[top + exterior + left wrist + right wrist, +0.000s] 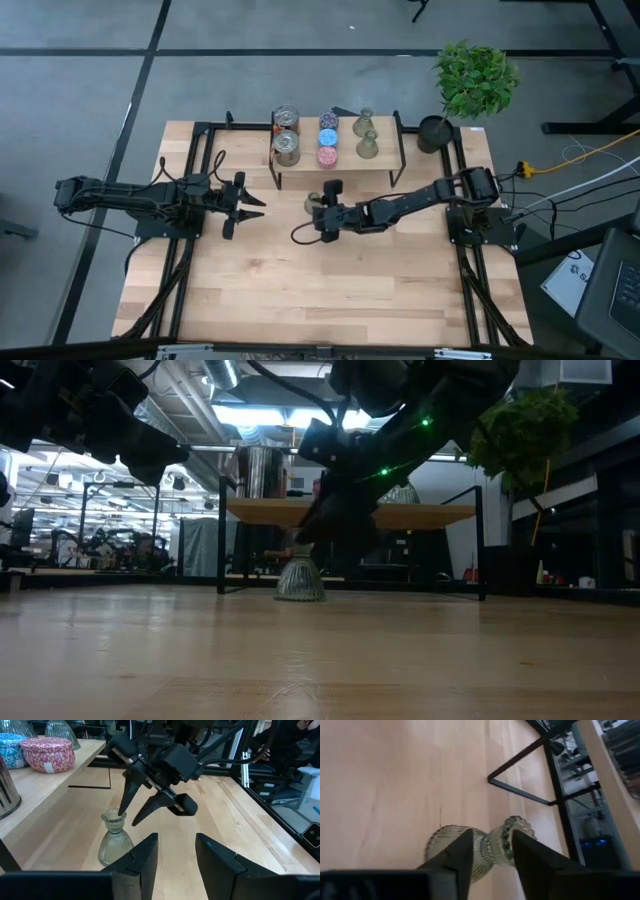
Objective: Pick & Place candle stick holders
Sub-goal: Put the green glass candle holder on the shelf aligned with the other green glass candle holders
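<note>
While right gripper (pixel 490 851) straddles vase (pixel 470 851) neck (upright), shelf (pixel 340 168) stocked

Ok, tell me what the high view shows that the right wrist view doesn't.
Only the high view shows the shelf with its seven items, the potted plant, and the left gripper waiting open. Only the right wrist view shows the right gripper straddling the glass vase's neck. Both show that vase on the table in front of the shelf.
</note>
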You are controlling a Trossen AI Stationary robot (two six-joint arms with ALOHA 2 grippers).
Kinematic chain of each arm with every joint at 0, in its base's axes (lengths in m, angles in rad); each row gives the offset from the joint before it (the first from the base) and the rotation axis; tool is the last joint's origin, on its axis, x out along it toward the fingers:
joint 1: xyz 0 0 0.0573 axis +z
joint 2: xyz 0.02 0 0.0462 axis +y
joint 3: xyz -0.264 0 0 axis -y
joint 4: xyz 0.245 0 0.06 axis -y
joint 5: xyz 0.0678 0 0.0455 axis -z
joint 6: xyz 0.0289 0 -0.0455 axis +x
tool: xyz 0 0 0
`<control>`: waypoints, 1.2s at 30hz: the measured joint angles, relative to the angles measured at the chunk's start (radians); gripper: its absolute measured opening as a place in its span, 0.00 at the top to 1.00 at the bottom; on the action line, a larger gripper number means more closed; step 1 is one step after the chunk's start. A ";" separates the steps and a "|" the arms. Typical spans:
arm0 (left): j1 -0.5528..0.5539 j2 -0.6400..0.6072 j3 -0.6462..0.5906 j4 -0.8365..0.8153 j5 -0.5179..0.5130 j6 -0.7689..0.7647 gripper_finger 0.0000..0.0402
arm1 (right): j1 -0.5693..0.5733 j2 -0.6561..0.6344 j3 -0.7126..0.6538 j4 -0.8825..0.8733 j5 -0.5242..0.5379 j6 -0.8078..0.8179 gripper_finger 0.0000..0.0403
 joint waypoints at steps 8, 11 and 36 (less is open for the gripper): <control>0.000 0.000 0.000 0.000 0.000 0.000 0.68 | 0.031 -0.001 0.001 -0.020 0.049 -0.053 0.89; 0.000 0.000 0.000 0.000 0.000 0.000 0.68 | 0.042 -0.001 0.001 -0.023 0.049 -0.075 0.93; 0.000 0.000 0.000 0.000 0.000 0.000 0.68 | 0.204 -0.202 -0.003 -0.445 -0.125 0.355 0.96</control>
